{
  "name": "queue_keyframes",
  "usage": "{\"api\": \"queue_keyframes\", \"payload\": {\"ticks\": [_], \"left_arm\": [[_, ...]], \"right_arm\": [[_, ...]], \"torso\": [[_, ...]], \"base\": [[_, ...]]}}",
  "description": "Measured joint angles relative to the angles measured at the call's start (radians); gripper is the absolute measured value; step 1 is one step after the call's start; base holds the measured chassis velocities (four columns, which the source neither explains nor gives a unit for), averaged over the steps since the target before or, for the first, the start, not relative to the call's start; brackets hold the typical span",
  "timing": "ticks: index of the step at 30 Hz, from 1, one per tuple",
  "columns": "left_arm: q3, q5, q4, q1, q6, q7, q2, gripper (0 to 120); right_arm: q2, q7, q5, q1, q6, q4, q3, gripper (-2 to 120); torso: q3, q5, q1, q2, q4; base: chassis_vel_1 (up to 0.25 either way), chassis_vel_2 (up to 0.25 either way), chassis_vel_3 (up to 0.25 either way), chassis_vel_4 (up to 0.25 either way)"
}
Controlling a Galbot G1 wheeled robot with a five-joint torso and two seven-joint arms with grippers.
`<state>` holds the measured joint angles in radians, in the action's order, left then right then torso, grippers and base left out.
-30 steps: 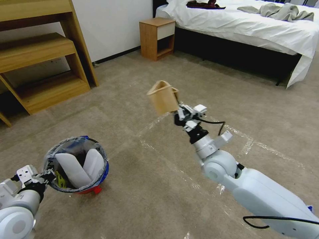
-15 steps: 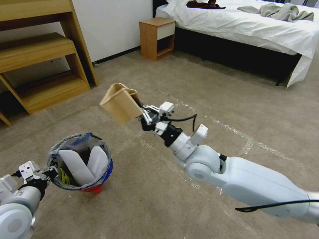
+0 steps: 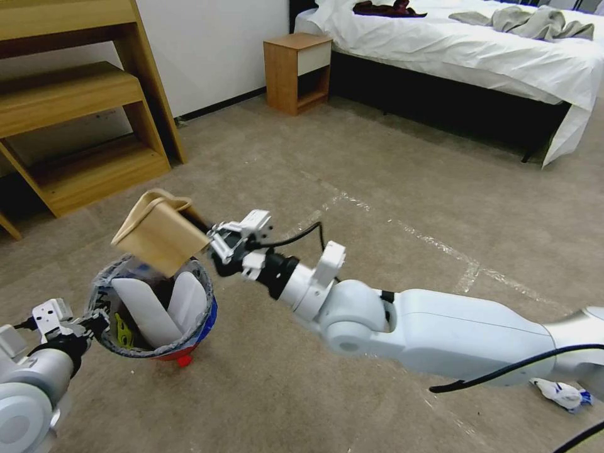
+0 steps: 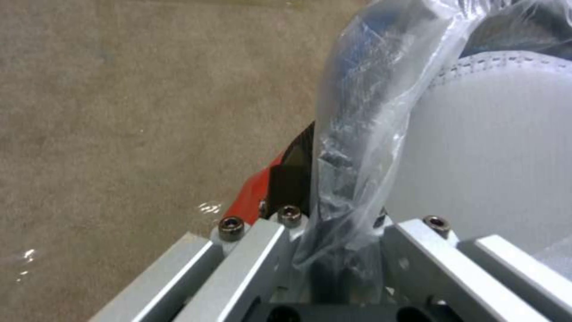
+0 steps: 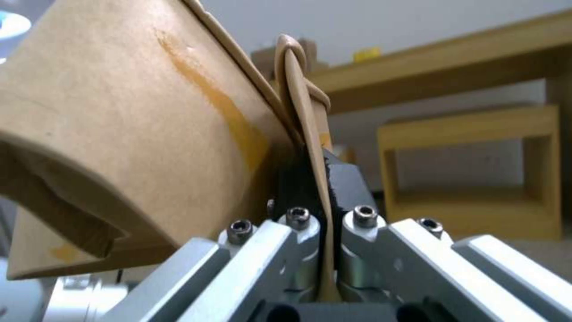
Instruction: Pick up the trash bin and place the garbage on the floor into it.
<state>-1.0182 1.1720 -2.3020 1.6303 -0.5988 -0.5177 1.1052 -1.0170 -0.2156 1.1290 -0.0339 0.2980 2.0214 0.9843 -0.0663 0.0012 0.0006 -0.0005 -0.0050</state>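
Over the taped carpet [image 3: 390,157], the right arm reaches across, its right gripper [image 3: 211,242] clenched on the edge of a tan paper bag [image 3: 160,233] hanging just above the trash bin [image 3: 189,330]. The left gripper [image 3: 91,327] grips the bin's lined rim, holding it off the floor. White slippers [image 3: 148,314] stand inside it. A crumpled tissue [image 3: 562,393] lies on the near side of the right arm.

Wooden shelf unit [image 3: 82,119], nightstand [image 3: 297,72] beside white bed [image 3: 465,50].

Paper bag [image 3: 160,231] covers far rim of trash bin [image 3: 200,327]; bin bottom hidden under 2 white slippers [image 3: 141,311]. Crumpled litter [image 3: 562,394] by right arm too small to ID; shelf unit [image 3: 63,107] cut off at left edge
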Motion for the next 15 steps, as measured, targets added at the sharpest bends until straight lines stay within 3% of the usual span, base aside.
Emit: {"api": "queue_keyframes", "payload": {"ticks": [15], "left_arm": [[-0.026,0.015,-0.054,0.036,-0.001,-0.009,0.005,1]], "right_arm": [[-0.107,-0.045,-0.035,-0.008,-0.021,-0.081,0.118,0]], "torso": [[0.0,0.0001,0.0,0.0,0.0]], "base": [[0.0,0.0,0.0,0.0]]}}
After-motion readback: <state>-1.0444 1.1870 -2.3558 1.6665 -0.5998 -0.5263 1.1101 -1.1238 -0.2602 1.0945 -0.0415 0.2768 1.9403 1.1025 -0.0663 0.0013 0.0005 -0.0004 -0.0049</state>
